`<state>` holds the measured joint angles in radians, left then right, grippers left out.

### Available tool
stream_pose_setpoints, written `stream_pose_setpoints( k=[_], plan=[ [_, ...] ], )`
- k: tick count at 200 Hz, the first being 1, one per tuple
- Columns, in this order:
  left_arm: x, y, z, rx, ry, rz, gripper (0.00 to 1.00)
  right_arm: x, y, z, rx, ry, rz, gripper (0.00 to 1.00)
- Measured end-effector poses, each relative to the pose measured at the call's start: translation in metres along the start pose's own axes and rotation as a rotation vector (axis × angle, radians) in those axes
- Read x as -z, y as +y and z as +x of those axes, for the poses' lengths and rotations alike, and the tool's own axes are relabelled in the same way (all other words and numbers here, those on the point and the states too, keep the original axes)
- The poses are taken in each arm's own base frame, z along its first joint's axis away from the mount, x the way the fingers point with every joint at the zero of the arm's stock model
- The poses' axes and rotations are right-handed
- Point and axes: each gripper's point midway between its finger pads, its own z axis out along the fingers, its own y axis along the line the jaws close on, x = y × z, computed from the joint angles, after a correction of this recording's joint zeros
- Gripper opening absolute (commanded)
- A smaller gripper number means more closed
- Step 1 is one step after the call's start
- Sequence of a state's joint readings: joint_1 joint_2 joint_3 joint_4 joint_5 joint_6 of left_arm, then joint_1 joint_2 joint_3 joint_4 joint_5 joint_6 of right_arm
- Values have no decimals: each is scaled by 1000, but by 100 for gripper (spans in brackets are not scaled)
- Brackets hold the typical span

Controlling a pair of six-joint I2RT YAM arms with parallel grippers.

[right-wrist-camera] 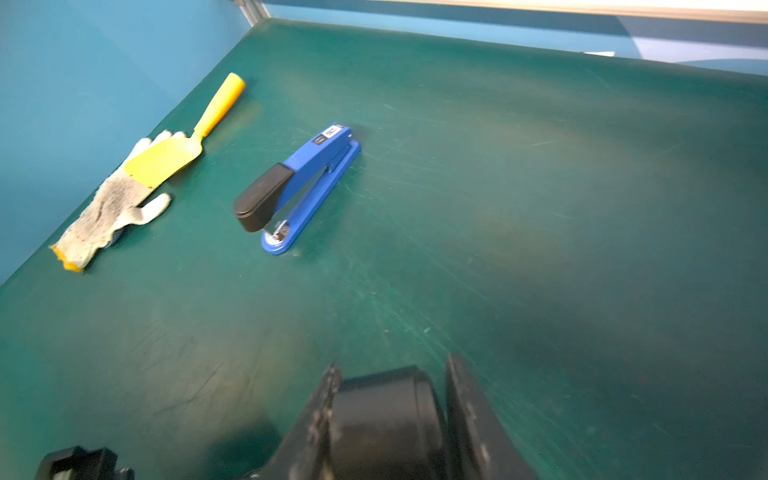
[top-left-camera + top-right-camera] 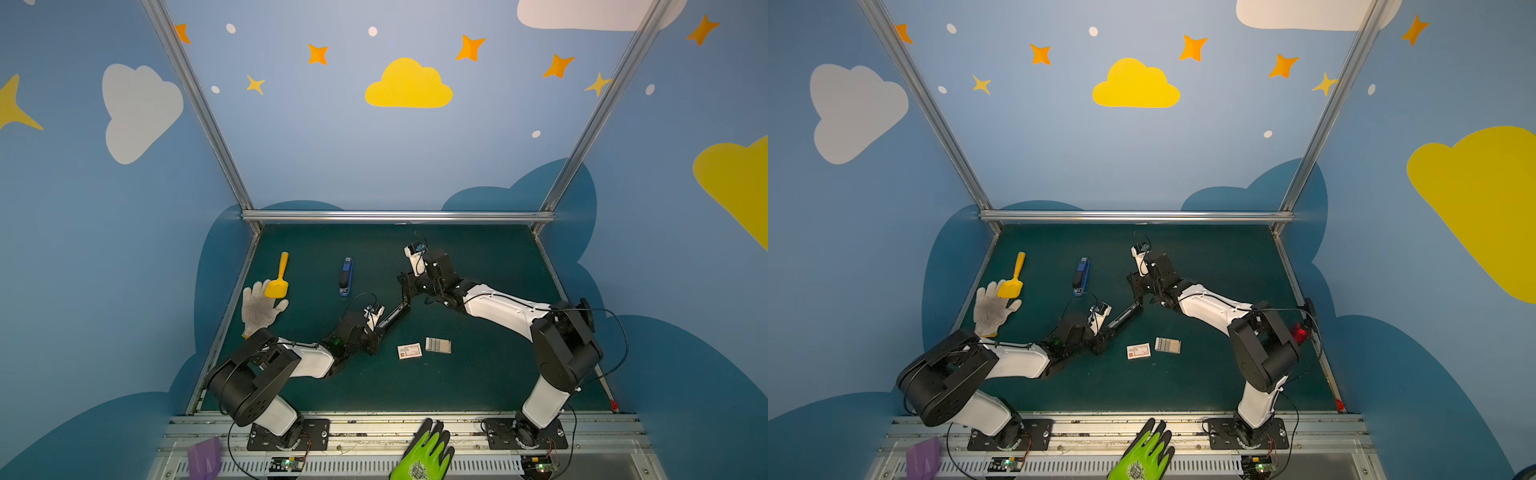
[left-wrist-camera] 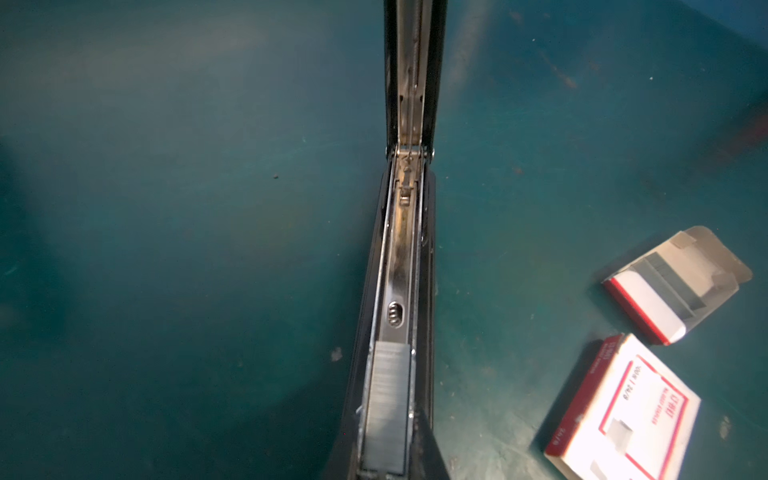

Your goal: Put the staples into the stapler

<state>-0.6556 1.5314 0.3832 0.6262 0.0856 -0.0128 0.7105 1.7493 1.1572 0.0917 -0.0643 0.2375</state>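
Observation:
A black stapler [image 2: 395,313] lies hinged open in the middle of the green table. My left gripper [image 2: 374,328] is shut on its base end. In the left wrist view, a silvery strip of staples [image 3: 388,399] lies in the stapler's metal channel [image 3: 401,249], at the gripper end. The lid [image 3: 415,70] stands raised beyond the hinge. My right gripper [image 2: 405,282] brackets the lid's tip [image 1: 386,415]. One finger touches the lid and a thin dark gap shows at the other. More staples sit in a pale tray [image 2: 437,345] [image 3: 673,282].
A white box with a red mark [image 2: 409,350] lies beside the tray. A shut blue stapler [image 2: 345,277], a yellow scoop [image 2: 279,277] and a white glove [image 2: 259,309] lie at the left. A green glove [image 2: 426,453] rests on the front rail.

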Motion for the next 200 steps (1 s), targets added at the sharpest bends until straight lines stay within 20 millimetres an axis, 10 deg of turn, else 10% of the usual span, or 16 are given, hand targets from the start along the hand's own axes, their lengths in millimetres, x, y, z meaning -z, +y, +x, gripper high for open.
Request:
stream_pose_setpoints(
  k=[200],
  plan=[
    [17, 0, -38, -26, -90, -16, 4, 8, 24, 13, 48, 30, -19, 41]
  ],
)
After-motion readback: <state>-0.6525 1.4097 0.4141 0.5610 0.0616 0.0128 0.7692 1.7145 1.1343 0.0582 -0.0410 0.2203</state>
